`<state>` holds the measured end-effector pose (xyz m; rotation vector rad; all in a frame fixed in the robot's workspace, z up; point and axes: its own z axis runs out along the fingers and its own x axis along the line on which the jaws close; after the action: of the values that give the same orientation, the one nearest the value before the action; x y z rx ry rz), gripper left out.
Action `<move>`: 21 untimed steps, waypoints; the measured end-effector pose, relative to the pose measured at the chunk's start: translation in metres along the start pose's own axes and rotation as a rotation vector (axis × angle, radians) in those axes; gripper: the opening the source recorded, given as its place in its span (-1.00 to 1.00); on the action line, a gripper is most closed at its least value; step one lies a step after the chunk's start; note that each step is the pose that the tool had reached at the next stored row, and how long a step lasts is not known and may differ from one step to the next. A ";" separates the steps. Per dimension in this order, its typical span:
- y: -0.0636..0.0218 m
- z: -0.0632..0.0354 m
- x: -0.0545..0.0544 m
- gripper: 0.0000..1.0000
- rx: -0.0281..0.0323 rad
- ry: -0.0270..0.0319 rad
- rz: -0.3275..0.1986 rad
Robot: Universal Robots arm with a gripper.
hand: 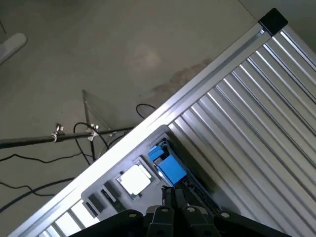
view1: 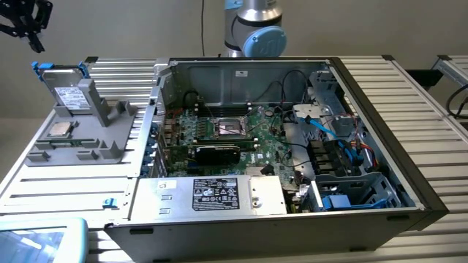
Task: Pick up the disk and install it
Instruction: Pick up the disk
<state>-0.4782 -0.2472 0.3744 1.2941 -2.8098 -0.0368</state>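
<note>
Overhead, the end effector (view1: 33, 44) hangs at eleven o'clock in the exterior view, its fingers (hand: 173, 195) pressed together on nothing. The disk (view1: 67, 96) stands on edge in a grey holder (view1: 95, 131) on the worktop (view1: 66, 186), at ten o'clock from the open case (view1: 241, 74), apart from the end effector. A chip (view1: 60, 129) lies at six o'clock from the disk.

No print is readable on the label (view1: 71, 99) of the disk (view1: 60, 82), the black label (view1: 214, 194) of the silver box (view1: 268, 196) or the sticker (view1: 240, 72) inside the case (view1: 197, 79).
</note>
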 end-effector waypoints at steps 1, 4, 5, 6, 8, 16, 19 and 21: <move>0.0000 0.0000 0.000 -0.79 -0.0001 -0.0019 -0.017; 0.0000 0.0002 0.000 -0.79 -0.0020 -0.0057 -0.070; 0.0000 0.0001 0.000 -0.79 -0.0023 -0.0061 -0.089; -0.0001 0.0001 0.000 -0.79 -0.0026 -0.0061 -0.107; -0.0001 0.0000 0.000 -0.79 -0.0029 -0.0060 -0.143; -0.0001 0.0002 0.000 -0.79 -0.0026 -0.0046 -0.289; -0.0001 0.0002 0.000 -0.79 -0.0023 -0.0036 -0.344; -0.0001 0.0002 0.000 -0.79 -0.0019 -0.0029 -0.381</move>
<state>-0.4782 -0.2473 0.3742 1.8061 -2.5199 -0.0548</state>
